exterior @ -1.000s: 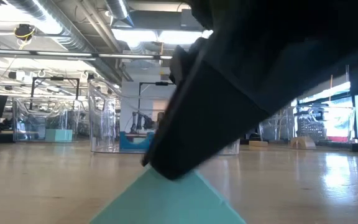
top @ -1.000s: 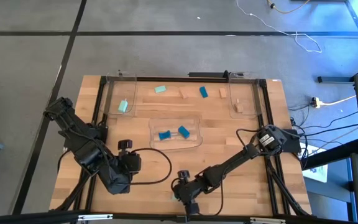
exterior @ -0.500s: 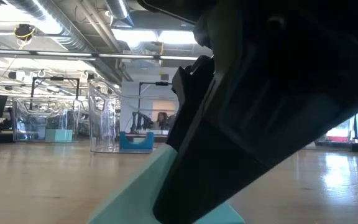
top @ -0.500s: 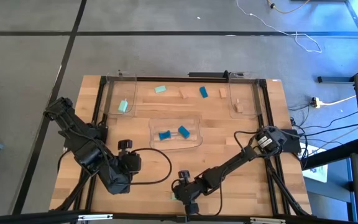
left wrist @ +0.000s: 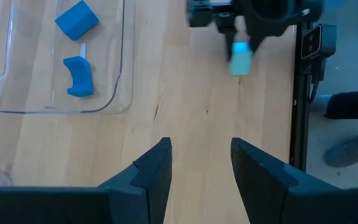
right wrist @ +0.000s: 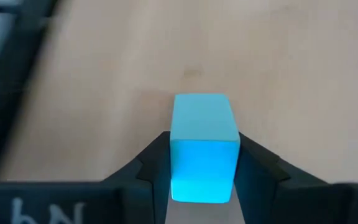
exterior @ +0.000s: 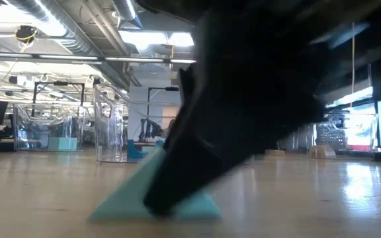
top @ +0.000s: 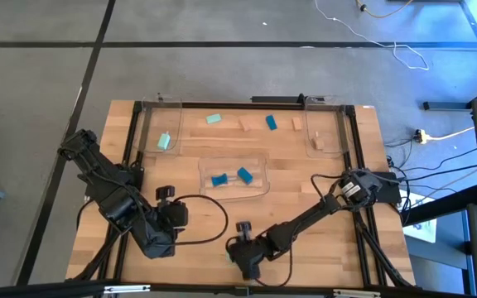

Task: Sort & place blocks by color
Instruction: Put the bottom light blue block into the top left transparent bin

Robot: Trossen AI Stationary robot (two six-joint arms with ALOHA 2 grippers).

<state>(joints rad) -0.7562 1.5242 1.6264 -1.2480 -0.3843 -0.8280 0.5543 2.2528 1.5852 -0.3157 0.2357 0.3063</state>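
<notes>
My right gripper (top: 240, 258) is low over the table's near edge, shut on a pale mint block (right wrist: 204, 146); that block also shows in the left wrist view (left wrist: 241, 59) and the low view (exterior: 127, 201). My left gripper (top: 172, 209) waits open on the near left, holding nothing (left wrist: 201, 155). Two blue blocks (top: 219, 179) (top: 244, 175) lie in the centre tray. A mint block (top: 165, 141) lies in the left tray and a tan block (top: 318, 142) in the right tray. A mint (top: 214, 118), a tan (top: 245, 126), a blue (top: 271, 122) and another tan block (top: 296, 123) lie loose along the far side. My right gripper pinches the mint block between its two fingers (right wrist: 157, 155), one on each long side (right wrist: 232, 149). The fingers come slanting down from above. In the low view the block is tilted, its lower edge (exterior: 177, 215) at or just above the table top; which, I cannot tell.
Three clear trays stand on the table: left (top: 150, 132), centre (top: 263, 165) and right (top: 331, 136). A black cable (top: 209, 223) loops in the air between the arms. A black frame (top: 354, 165) runs along the table's sides. Bare wood lies between the centre tray and the near edge.
My right gripper has moved a little toward the far edge and the table's left, keeping the mint block between its fingers. In the low view the block has drawn back from the camera and now shows smaller.
</notes>
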